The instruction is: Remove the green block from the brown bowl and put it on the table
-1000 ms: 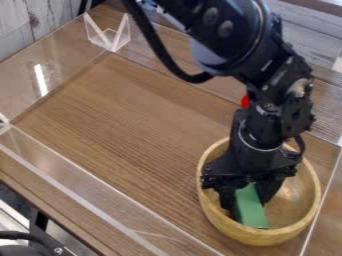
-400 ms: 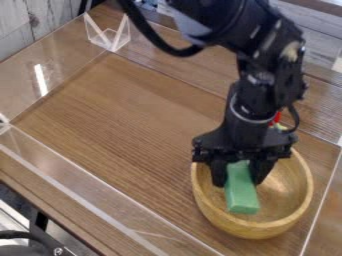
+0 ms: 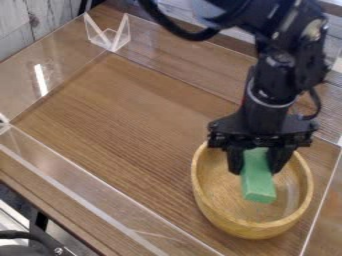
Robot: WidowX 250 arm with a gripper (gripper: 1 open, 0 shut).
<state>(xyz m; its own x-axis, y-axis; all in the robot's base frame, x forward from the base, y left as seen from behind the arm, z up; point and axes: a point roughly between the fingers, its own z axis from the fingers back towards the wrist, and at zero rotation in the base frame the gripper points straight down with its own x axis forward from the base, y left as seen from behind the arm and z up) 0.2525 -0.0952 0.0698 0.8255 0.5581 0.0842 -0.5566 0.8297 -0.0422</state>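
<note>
The setting is a robotics laboratory test cell, not a domestic or retail space. Evidence follows. A brown wood-grain table [image 3: 120,110] serves as the work surface and is enclosed by clear acrylic walls [image 3: 40,60] along its far-left and near-left edges, forming a bounded workspace. A small clear acrylic bracket [image 3: 107,33] stands at the far corner. A black articulated robot arm [image 3: 274,60] enters from the far right and reaches over the surface. Beyond the far wall, pale plank-like panelling [image 3: 27,20] is visible. Dark cabling [image 3: 20,240] lies outside the enclosure at the near-left corner.
</note>
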